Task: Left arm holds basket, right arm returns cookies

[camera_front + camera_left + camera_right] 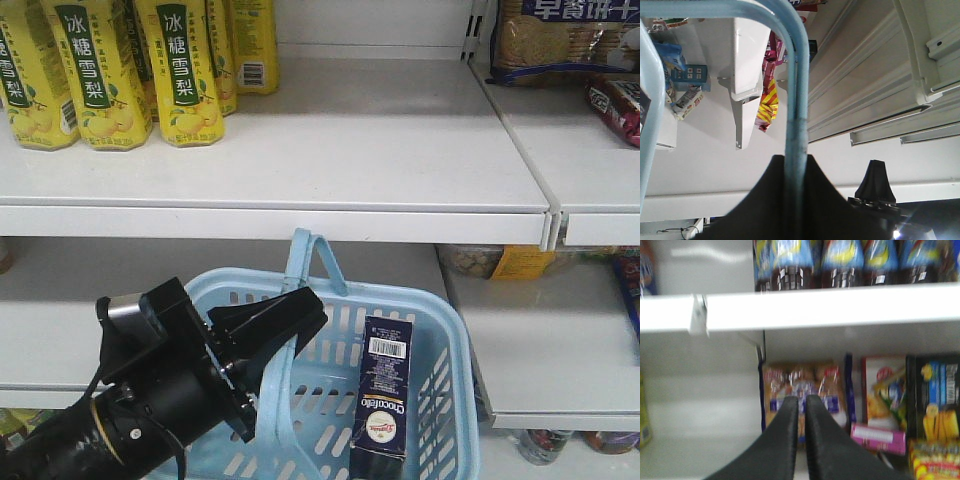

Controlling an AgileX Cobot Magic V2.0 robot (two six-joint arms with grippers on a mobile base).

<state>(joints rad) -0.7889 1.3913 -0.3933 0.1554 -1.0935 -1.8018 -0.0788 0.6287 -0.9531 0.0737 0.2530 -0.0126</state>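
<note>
White metal shop shelves (330, 150) fill the front view. Tall yellow drink cartons (100, 70) stand upper left, blue biscuit packs (565, 40) upper right. In the blurred right wrist view, blue-labelled dark bottles (840, 265) line a white shelf board (840, 307) above bagged snacks (802, 385).

left arm (150, 410) reaches from lower left, angled up and right, left gripper (290, 325) clamped on the basket handle (297, 262). right gripper (800, 400) points forward, fingers pressed almost together.

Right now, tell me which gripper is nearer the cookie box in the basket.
Left. The left gripper clamps the basket handle, just beside the cookie box; the right gripper faces a stocked shelf, box absent from its view.
</note>
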